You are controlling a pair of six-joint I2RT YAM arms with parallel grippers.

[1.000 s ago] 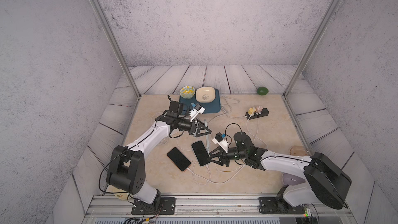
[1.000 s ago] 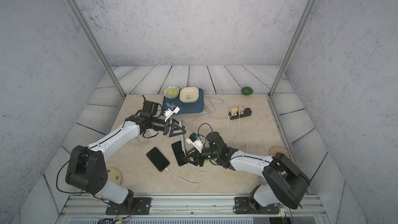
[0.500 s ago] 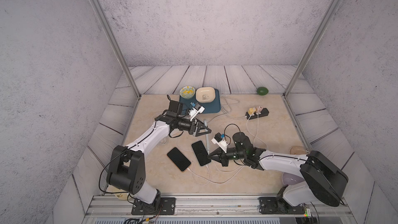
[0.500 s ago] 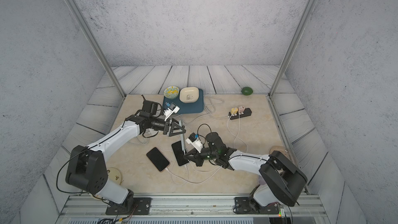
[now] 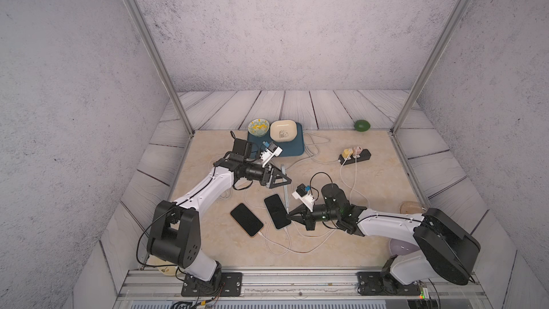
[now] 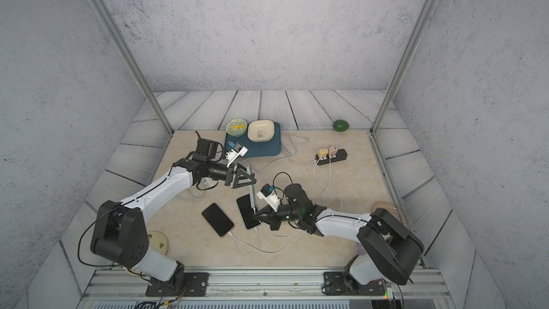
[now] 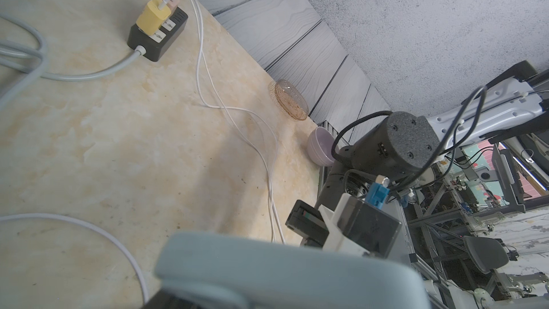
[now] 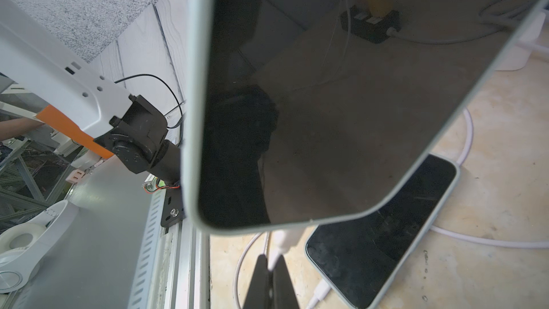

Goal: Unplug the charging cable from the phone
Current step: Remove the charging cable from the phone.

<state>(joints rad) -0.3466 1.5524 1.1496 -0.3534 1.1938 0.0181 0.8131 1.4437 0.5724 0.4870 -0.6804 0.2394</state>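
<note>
Phone [image 8: 326, 99]: hanging edge-on, left fingers [image 5: 287, 179] clamping its upper part.
Plug [image 8: 282, 240]: sitting in phone's lower end, right fingers [image 8: 258, 283] pinching it tight.
Pull: likely going straight out along phone's long axis.

Soft, even overhead light; faint shadows on the worktop [image 5: 386, 179]. Close phone [image 7: 282, 269] edge blurs; its screen mirrors surroundings.

No legible text, brand or number is found; only a panda print is seen on the cream dish [image 5: 283, 131].
</note>
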